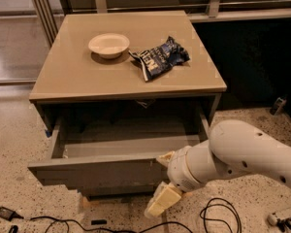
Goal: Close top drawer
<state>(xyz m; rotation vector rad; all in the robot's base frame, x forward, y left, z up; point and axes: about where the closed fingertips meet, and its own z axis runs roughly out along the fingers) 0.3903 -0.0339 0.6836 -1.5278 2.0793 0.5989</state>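
Because it carries loose items, the table (87, 76) is listed first: tan top, grey carcass, square to the camera. Risk: a hard shove below could jolt it and shift what sits on top.

Top drawer (97, 174): grey, shallow, holding a few small things at the back, pulled well out toward the camera under the table top. Front board faces the camera; long axis runs left to right, parallel to the table's front edge; closing travel is away from the camera. Risk: contact falls toward the right end of the board, so an off-centre push could skew the drawer and bind it in its runners.

Arm (247, 154): white, entering from the right, low.

End effector (157, 183): against the front board, right of centre; fingers apart, one at the board's top edge, one below it. Risk: the upper finger could be pinched against the carcass as the drawer goes home.

Chip bag (160, 57): dark, crumpled, just beside the bowl.

Bowl (109, 45): pale, upright.
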